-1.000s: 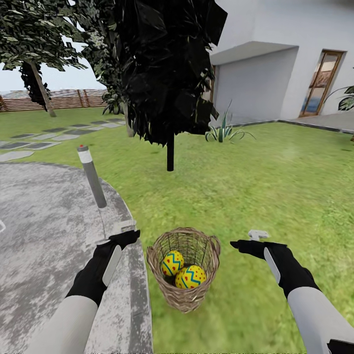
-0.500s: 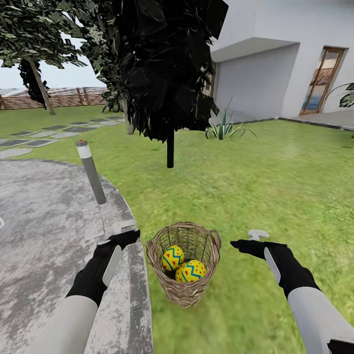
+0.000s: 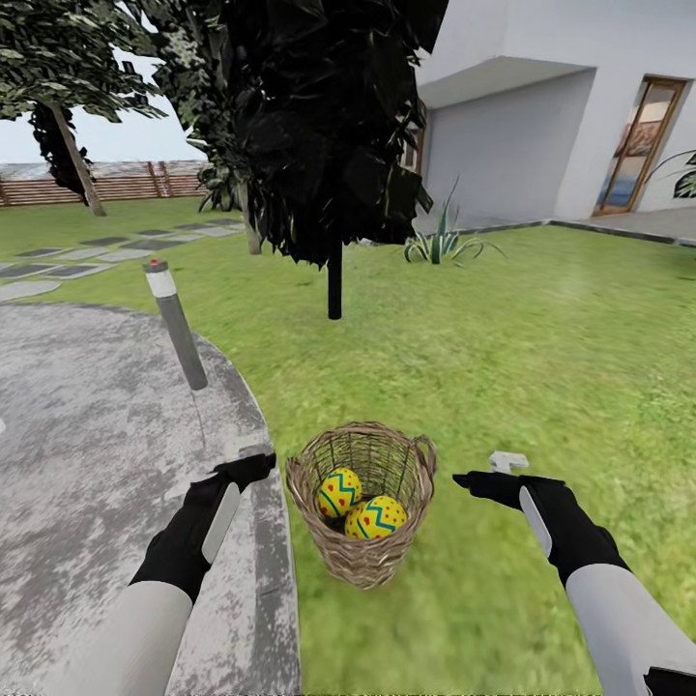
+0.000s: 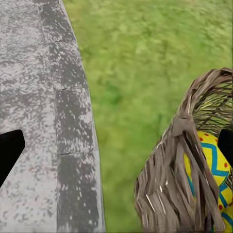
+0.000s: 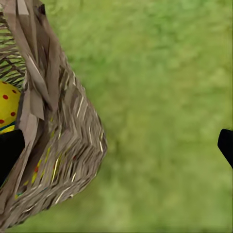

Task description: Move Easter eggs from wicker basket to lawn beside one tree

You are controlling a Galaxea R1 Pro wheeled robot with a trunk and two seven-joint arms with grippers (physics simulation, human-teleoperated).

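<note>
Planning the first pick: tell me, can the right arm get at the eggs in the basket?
Probably yes: the wicker basket is open-topped, two Easter eggs lie uncovered, and the right gripper hovers beside its rim, jaws open.

Yellow Easter eggs (image 3: 339,492) with blue zigzags and red dots fill a tan-brown wicker basket (image 3: 362,561) on green lawn (image 3: 503,358).

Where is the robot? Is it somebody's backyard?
Most likely a house garden. There is a wide green lawn, a dark tree on it, a round grey stone patio and a white house behind. A wicker basket holding painted eggs stands on the grass.
</note>
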